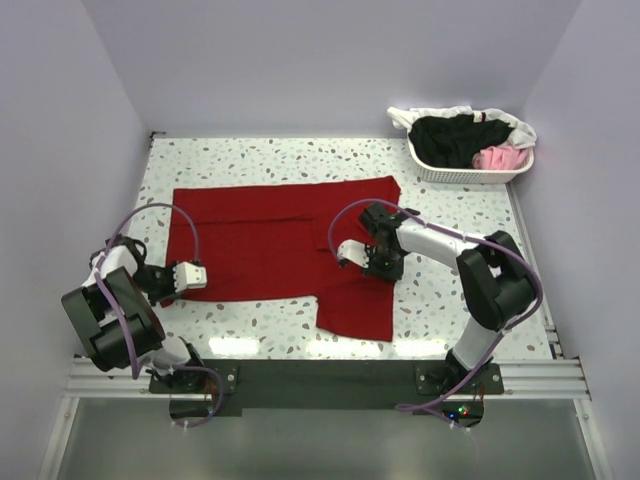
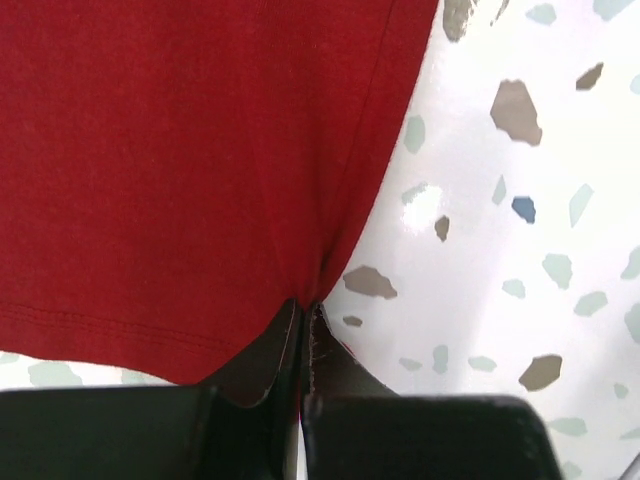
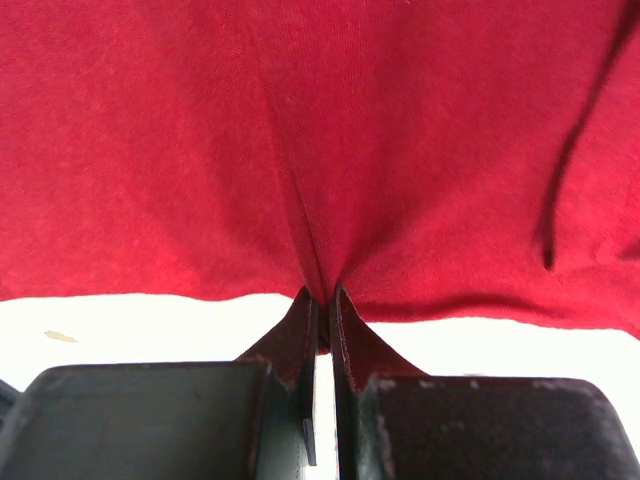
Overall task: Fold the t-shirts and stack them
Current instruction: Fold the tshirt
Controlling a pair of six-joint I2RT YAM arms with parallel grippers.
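Note:
A large dark red t-shirt [image 1: 270, 240] lies spread flat on the speckled table, one sleeve hanging toward the near edge. My left gripper [image 1: 200, 280] is at its near left corner. In the left wrist view the jaws are shut [image 2: 305, 308] on the hem corner of the red cloth [image 2: 180, 150]. My right gripper [image 1: 345, 258] rests on the shirt's right part; its jaws [image 3: 325, 297] pinch an edge of the red cloth [image 3: 320, 130], which puckers up into them. More t-shirts sit in the basket: a black one [image 1: 455, 138], a pink one [image 1: 500, 157] and a white one [image 1: 440, 113].
The white slotted basket [image 1: 470, 174] stands at the table's far right corner. White walls enclose the table on the left, back and right. Bare speckled tabletop [image 1: 250, 320] shows in front of the shirt and to its right [image 1: 450, 300].

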